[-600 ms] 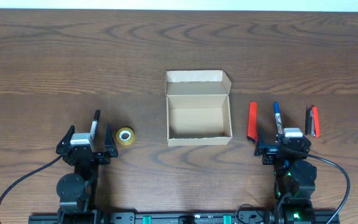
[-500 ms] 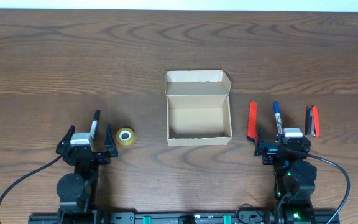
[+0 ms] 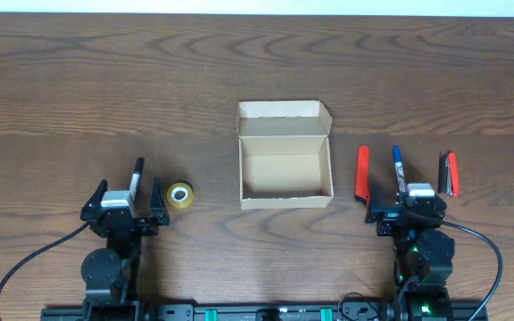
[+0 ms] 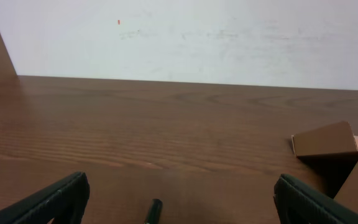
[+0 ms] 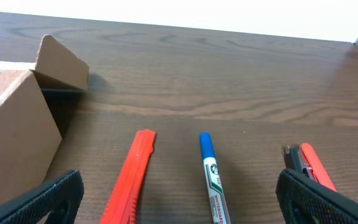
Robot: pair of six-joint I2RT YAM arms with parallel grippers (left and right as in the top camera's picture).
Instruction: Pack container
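One plain tan container (image 3: 284, 124), lid flap folded back, left hand (image 3: 128, 192), right hand (image 3: 406, 193) both spread.

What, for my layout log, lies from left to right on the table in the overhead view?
pen → tape roll → box → red cutter → blue marker → red-and-black tool
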